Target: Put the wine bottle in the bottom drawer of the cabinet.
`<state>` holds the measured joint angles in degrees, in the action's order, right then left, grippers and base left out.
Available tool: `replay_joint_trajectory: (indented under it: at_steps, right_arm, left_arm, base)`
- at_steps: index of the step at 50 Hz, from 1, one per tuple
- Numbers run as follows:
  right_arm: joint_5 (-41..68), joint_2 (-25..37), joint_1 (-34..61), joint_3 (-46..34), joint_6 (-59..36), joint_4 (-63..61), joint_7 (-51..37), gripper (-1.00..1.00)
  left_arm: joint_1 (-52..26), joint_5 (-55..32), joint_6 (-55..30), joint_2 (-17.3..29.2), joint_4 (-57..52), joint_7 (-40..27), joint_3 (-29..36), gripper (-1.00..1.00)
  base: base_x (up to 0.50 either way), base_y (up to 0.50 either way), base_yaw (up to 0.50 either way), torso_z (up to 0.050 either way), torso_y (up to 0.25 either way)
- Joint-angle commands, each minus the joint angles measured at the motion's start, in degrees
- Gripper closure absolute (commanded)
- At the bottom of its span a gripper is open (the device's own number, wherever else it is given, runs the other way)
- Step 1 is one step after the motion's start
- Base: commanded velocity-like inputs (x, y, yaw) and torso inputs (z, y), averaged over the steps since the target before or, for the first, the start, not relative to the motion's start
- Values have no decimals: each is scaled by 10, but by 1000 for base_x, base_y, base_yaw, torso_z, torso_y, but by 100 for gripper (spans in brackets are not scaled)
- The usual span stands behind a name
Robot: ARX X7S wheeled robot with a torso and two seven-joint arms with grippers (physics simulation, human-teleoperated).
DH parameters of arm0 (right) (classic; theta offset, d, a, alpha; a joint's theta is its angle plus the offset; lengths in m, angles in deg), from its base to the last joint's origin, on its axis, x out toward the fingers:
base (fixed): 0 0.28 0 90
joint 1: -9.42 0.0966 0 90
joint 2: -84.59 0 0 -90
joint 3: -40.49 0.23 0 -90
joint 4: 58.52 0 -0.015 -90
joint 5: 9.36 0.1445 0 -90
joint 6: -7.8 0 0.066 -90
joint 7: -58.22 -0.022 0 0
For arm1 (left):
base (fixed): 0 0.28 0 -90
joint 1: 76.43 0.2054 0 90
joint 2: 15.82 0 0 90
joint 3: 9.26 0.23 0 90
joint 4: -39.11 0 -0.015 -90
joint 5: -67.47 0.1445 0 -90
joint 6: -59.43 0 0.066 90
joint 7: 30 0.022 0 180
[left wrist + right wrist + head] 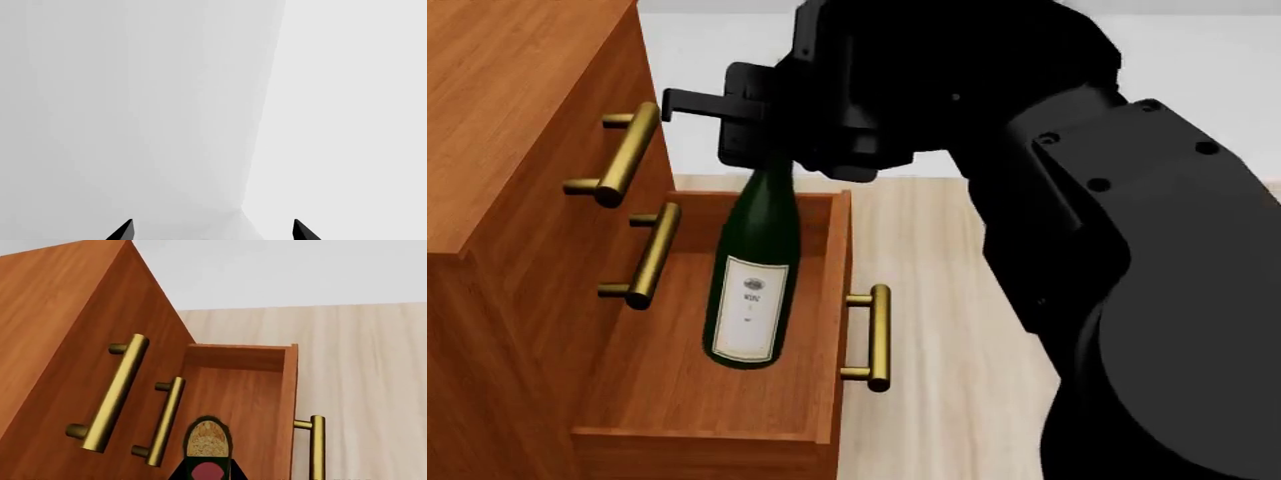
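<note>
Head view fills its right half with the robot's dark right arm, which reaches toward the upper middle of the frame. At the left stands the cabinet (507, 150), its two upper drawers closed behind brass handles, and the bottom drawer (694, 400) pulled fully out across the lower middle, its own handle facing right.

The right tool (777, 150) is clamped on the neck of the wine bottle (751, 285), which hangs nearly upright at the open drawer; whether the base touches the drawer floor, or how far above it the base is, cannot be told. The right wrist view looks straight down the cork (208, 439), with the drawer's far wall above it in the frame and bare boards on either side, so the bottle hangs over the drawer.

The step in hand, by my judgement, is the set-down. To do it well, lower slowly until the base bears on the drawer floor, keep the bottle clear of the middle handle at its left, and part the jaws only once it stands or is laid steady; a tall bottle let go early may topple against the drawer front.

The left tool (213, 231) shows only two black tips set wide apart before a blank pale wall, holding nothing.
</note>
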<state>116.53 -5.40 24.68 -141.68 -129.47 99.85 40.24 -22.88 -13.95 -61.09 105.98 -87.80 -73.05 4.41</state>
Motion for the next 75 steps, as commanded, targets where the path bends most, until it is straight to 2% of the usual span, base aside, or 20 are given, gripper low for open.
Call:
replay_joint_trajectory:
  at_steps: [1, 75]
  right_arm:
    - [26, 0, -9, -31, 22, -13, 20, 100]
    - [-99, 0, -97, -10, 104, -48, 57, 100]
  left_arm:
    - [1, -1, 0, 2, 0, 0, 2, -100]
    - [4, -12, 6, 5, 0, 8, 7, -100]
  base:
    - [0, 0, 0, 0, 0]
    - [0, 0, 0, 0, 1]
